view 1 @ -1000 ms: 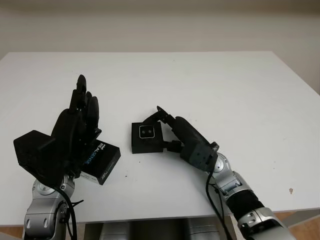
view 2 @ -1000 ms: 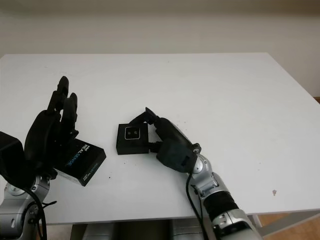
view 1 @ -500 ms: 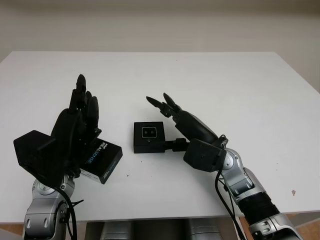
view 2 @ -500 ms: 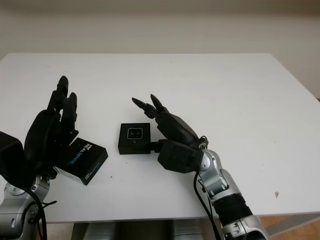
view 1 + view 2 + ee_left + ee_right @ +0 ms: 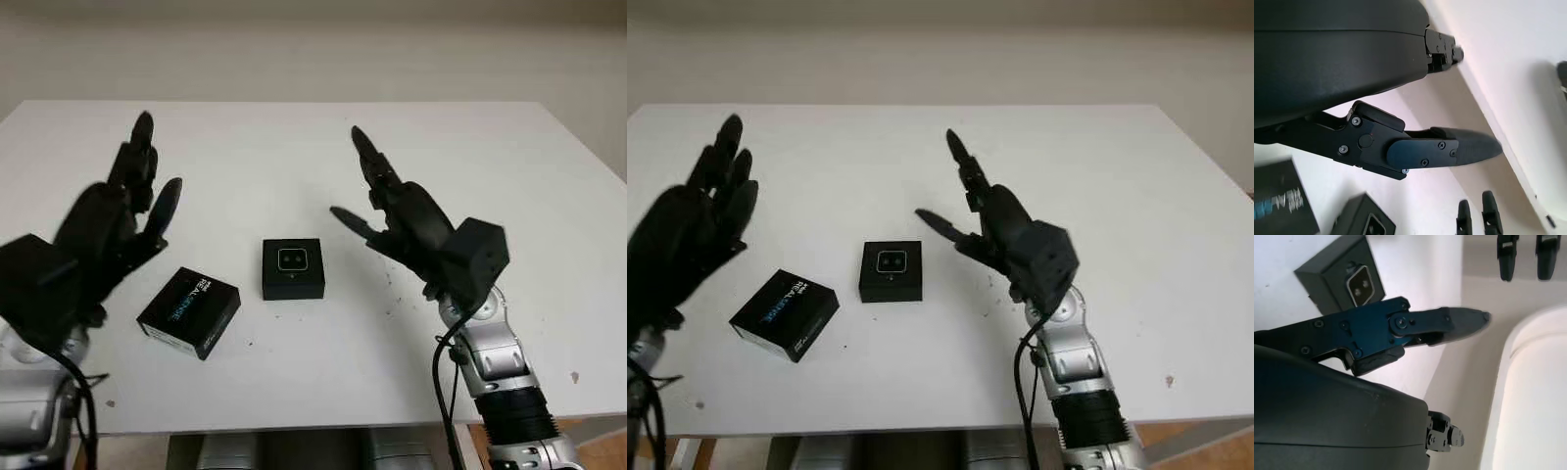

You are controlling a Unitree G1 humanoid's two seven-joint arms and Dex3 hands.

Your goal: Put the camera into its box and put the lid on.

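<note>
So the box (image 5: 293, 268) sits on the white tabletop (image 5: 490, 157), roughly mid-table toward the near edge. It's a small black square thing, and the camera (image 5: 293, 258) is already inside it, its face with two little lenses pointing up out of the top. Nothing is covering it.

The lid (image 5: 189, 312) is lying flat on the tabletop just to the left of the box and a bit nearer the robot, turned at an angle. Black, with blue and white lettering on top. There's a clear gap of bare tabletop between it and the box, so they're not touching.

The right hand (image 5: 407, 217) is up in the air to the right of the box and slightly beyond it, holding nothing, open. One of its fingers (image 5: 350, 221) points back toward the box but stays well above it and off to the side. From the right wrist view you can see the box (image 5: 1341, 281) past that finger, with the camera face showing.

The left hand (image 5: 108, 220) is raised too, left of the box and above the lid, open, nothing in it. The left wrist view catches a corner of the lid (image 5: 1281, 205) and the box (image 5: 1364, 221) below its fingers (image 5: 1449, 147), both apart from the hand.
</note>
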